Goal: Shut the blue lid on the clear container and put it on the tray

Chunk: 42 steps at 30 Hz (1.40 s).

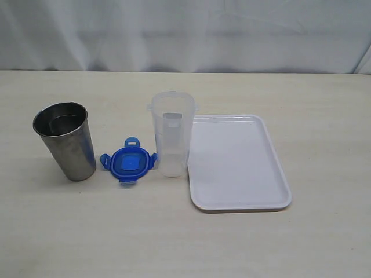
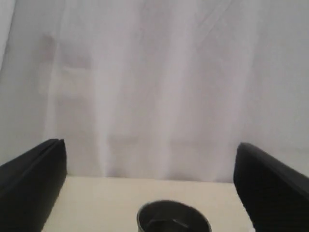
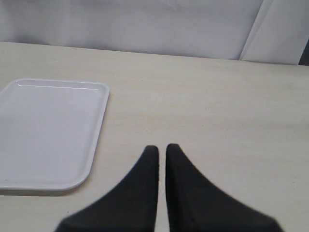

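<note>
The clear container point(image 1: 170, 136) stands upright and uncovered in the middle of the table. Just left of it, flat on the table, lies the blue lid point(image 1: 128, 163) with its flaps spread. To the container's right, nearly touching it, is the white tray point(image 1: 237, 165), also seen in the right wrist view point(image 3: 43, 133). My left gripper point(image 2: 149, 186) is open, its black fingers point(image 2: 31, 186) wide apart with nothing between them. My right gripper point(image 3: 161, 149) is shut on nothing, over bare table beside the tray. Neither gripper shows in the exterior view.
A shiny steel cup point(image 1: 65, 141) stands at the left of the table; its rim point(image 2: 174, 220) shows between my left fingers. A white cloth backdrop point(image 1: 185, 35) hangs behind the table's far edge.
</note>
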Motion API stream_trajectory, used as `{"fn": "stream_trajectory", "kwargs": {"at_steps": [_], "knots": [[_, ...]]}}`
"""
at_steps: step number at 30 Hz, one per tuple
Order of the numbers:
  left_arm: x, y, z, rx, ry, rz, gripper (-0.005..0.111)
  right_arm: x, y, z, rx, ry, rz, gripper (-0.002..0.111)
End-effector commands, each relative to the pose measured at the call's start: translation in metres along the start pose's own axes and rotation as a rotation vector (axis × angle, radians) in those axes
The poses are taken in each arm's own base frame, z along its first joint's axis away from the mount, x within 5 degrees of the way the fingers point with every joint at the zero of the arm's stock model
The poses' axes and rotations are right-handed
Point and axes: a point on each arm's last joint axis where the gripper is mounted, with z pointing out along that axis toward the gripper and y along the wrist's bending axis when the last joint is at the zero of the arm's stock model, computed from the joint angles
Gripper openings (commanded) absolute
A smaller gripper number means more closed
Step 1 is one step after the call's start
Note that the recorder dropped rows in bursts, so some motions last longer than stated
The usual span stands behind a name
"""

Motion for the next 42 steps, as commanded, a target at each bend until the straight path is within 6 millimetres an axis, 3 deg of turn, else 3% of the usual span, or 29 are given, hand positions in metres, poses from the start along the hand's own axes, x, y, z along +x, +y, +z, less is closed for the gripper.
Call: {"fn": "stream_trajectory", "kwargs": {"at_steps": [1, 5, 15, 24, 42], "knots": [[0.014, 0.0, 0.017, 0.03, 0.099, 0.003, 0.088, -0.001, 0.0, 0.0, 0.004, -0.001, 0.001, 0.006], [0.033, -0.003, 0.031, 0.115, 0.187, 0.042, 0.088, -0.001, 0.0, 0.0, 0.004, -0.001, 0.001, 0.006], [0.063, -0.001, 0.044, 0.154, 0.314, 0.081, 0.088, -0.001, 0.0, 0.0, 0.004, -0.001, 0.001, 0.006], [0.083, 0.0, 0.049, 0.188, 0.386, 0.106, 0.088, -0.001, 0.0, 0.0, 0.004, -0.001, 0.001, 0.006], [0.116, 0.007, 0.082, 0.223, 0.493, 0.112, 0.088, -0.001, 0.0, 0.0, 0.004, -0.001, 0.001, 0.006]]}}
